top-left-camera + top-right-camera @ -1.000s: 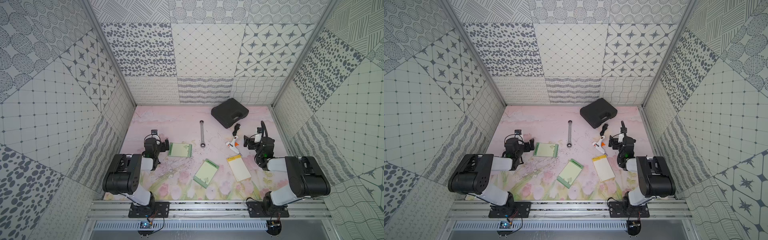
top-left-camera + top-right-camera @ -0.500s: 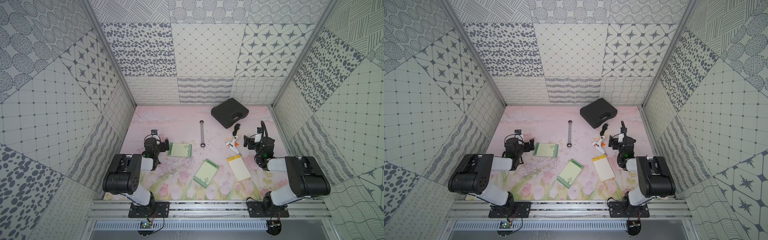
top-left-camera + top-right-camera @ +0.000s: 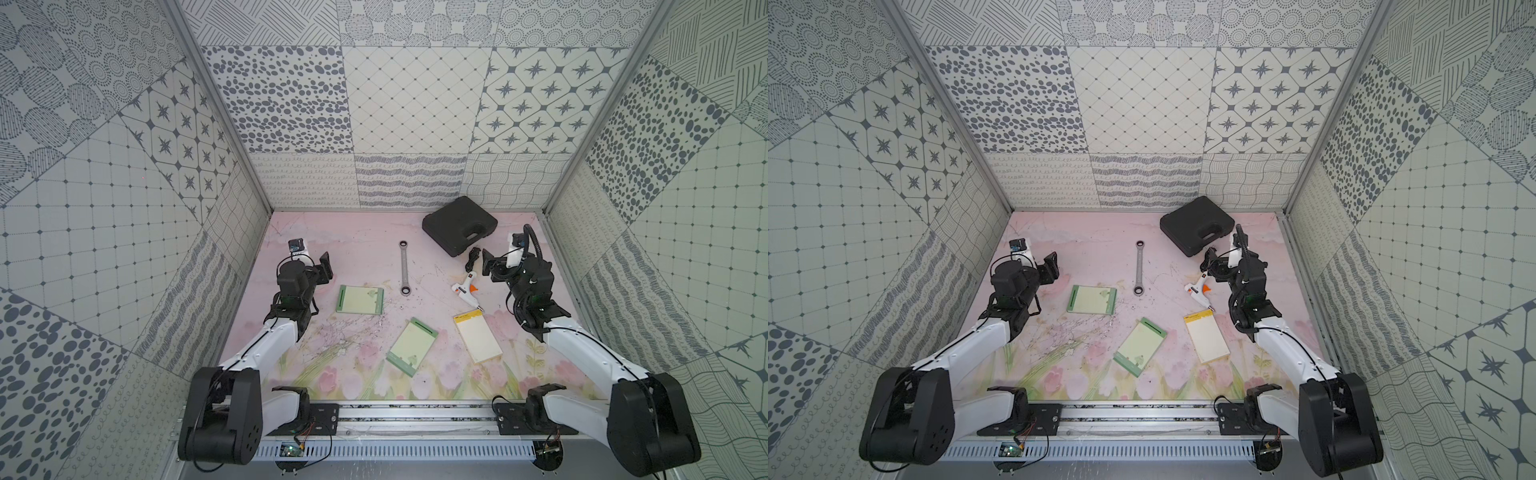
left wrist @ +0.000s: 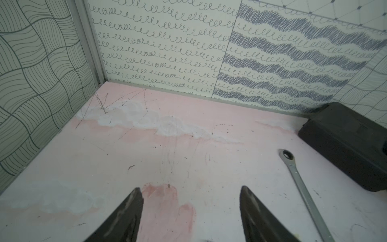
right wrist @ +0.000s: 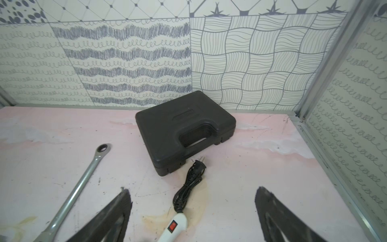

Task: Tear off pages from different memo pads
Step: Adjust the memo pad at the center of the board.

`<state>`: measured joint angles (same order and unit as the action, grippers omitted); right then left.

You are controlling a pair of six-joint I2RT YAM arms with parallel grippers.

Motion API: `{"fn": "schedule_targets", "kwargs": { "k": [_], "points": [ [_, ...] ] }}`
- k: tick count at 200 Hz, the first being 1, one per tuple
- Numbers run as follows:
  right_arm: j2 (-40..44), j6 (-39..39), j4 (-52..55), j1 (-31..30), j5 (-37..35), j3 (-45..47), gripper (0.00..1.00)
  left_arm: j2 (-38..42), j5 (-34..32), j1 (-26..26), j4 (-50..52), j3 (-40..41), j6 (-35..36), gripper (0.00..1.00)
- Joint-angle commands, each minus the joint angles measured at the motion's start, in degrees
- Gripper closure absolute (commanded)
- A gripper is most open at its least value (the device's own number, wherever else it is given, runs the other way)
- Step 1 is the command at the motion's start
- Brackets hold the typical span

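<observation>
Three memo pads lie flat on the pink table, each with its top page flat. One green pad (image 3: 360, 300) (image 3: 1092, 299) is on the left. A tilted green pad (image 3: 412, 346) (image 3: 1140, 345) lies in the middle and a cream pad (image 3: 478, 344) (image 3: 1207, 338) on the right. My left gripper (image 3: 325, 266) (image 3: 1052, 266) (image 4: 190, 189) hovers open over bare table, behind and left of the left pad. My right gripper (image 3: 486, 264) (image 3: 1209, 259) (image 5: 192, 189) hangs open behind the cream pad, with nothing held. Neither wrist view shows a pad.
A black case (image 3: 459, 230) (image 5: 184, 130) sits at the back right. A wrench (image 3: 403, 268) (image 4: 297, 178) lies between the arms. A white glue gun (image 3: 467, 286) and its black cord (image 5: 188, 184) lie under the right gripper. Patterned walls close in three sides.
Both arms have risen. The left jaws stand somewhat narrower than before and the right jaws slightly narrower.
</observation>
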<state>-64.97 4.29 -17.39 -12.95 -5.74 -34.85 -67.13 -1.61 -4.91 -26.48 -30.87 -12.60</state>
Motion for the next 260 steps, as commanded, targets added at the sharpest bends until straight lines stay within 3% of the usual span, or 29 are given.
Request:
{"fn": "schedule_targets", "kwargs": {
  "k": [1,38,63,86,126,151,180,225,260],
  "points": [
    [1.8,7.0,13.8,-3.3,4.8,-2.0,0.09,3.9,9.0,-1.9,20.4,-3.1,-16.5,0.28],
    [2.7,17.4,26.2,-9.8,16.2,-5.4,0.16,1.6,22.1,-6.0,29.2,-5.7,-18.6,0.38],
    [2.5,24.3,30.5,-12.6,26.2,-5.3,0.27,1.1,20.8,-12.9,33.0,-6.2,-17.6,0.34],
    [3.5,28.9,35.5,-15.7,29.4,-4.3,0.36,-0.6,20.8,-18.1,34.1,-6.4,-17.6,0.32],
    [2.7,36.9,40.3,-18.2,35.5,-1.3,0.33,-5.7,28.6,-21.6,32.3,-6.0,-19.4,0.42],
    [0.3,39.5,42.8,-19.5,39.2,-0.4,0.34,-6.7,31.8,-23.4,32.1,-5.2,-20.3,0.39],
    [-0.4,43.9,40.4,-21.0,40.8,3.3,0.38,-8.0,33.7,-26.4,28.4,-3.4,-18.9,0.39],
    [-2.2,48.6,34.7,-21.4,39.3,6.2,0.41,-12.9,35.6,-26.8,27.1,-3.4,-18.8,0.40],
    [-6.7,50.7,31.0,-21.6,38.5,6.4,0.34,-17.1,38.4,-27.2,24.3,-3.2,-18.8,0.41]
  ]
}}
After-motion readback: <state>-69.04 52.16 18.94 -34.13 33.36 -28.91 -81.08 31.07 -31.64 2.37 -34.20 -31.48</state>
